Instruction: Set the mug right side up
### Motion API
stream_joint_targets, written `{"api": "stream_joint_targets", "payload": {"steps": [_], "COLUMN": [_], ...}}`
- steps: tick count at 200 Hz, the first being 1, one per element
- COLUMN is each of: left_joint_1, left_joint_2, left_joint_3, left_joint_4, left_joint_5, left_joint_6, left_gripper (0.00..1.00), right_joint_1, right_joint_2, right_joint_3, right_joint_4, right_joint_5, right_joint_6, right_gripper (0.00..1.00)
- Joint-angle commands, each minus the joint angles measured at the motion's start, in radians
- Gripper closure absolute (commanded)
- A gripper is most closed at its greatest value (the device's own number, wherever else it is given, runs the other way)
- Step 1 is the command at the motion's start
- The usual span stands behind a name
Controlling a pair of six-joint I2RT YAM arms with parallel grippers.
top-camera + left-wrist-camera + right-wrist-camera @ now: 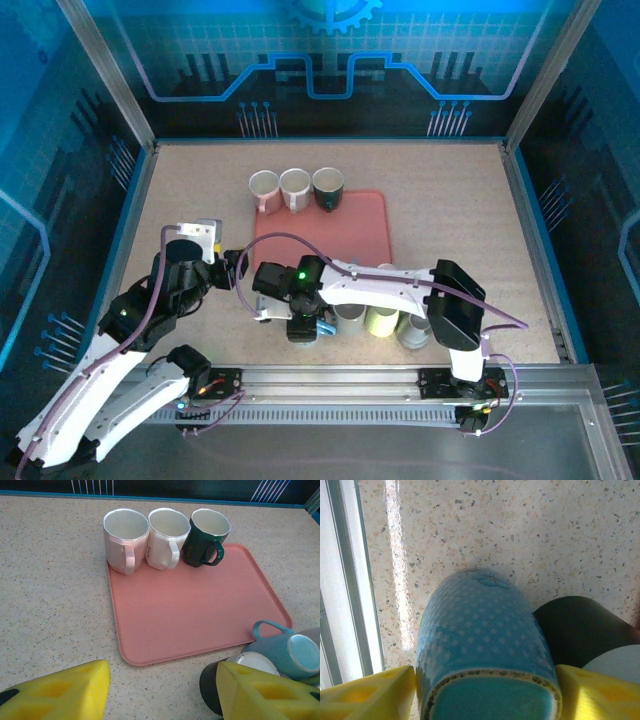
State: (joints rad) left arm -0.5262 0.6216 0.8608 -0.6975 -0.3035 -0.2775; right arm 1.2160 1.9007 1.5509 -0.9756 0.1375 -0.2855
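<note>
Speckled table: mug inside right claw

Table: was beige with fine dark speckles.
Tray: was plain salmon pink.
Pink mug: was pale pink, cream inside.
White mug: was off-white.
Green mug: was dark green, white inside.
Blue mug: was turquoise with a grid of paler dots; a flower outline sat at its 12 o'clock.
Black mug, at the blue mug's 3 o'clock: was plain black.
Left fingers, right fingers: were yellow.
</note>
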Motion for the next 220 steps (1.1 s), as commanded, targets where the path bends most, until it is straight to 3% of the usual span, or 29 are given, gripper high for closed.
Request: {"api": "stream_joint_targets", "payload": {"steps": [1, 82, 130, 149, 175, 220], "left_joint_1": [0.002, 0.002, 0.003, 0.003, 0.003, 0.003], "left_joint_2": [-0.005, -0.005, -0.001, -0.001, -0.001, 0.000], "left_joint_3": [-0.017, -0.022, -0.020, -0.019, -0.014, 0.022], "left_joint_4": [0.026, 0.028, 0.029, 0.027, 0.022, -0.011], "left_joint_5": [-0.016, -0.016, -0.014, -0.016, -0.020, -0.018], "left_joint_6": [0.014, 0.015, 0.015, 0.015, 0.016, 0.009], "left_gripper": [0.41, 0.41, 0.41, 0.41, 0.41, 0.41], "right_joint_1": [-0.022, -0.030, -0.034, -0.038, -0.053, -0.079], "right_joint_2": [0.065, 0.134, 0.159, 0.165, 0.152, 0.042], "right_joint_3": [-0.006, 0.001, 0.025, 0.039, 0.071, 0.107], "right_joint_4": [-0.012, -0.011, -0.031, -0.045, -0.081, -0.095], "right_joint_5": [-0.052, -0.113, -0.143, -0.152, -0.176, -0.201], "right_joint_6": [0.024, 0.021, 0.026, 0.026, 0.029, 0.053], "right_gripper": [0.27, 0.20, 0.22, 0.37, 0.68, 0.73]}}
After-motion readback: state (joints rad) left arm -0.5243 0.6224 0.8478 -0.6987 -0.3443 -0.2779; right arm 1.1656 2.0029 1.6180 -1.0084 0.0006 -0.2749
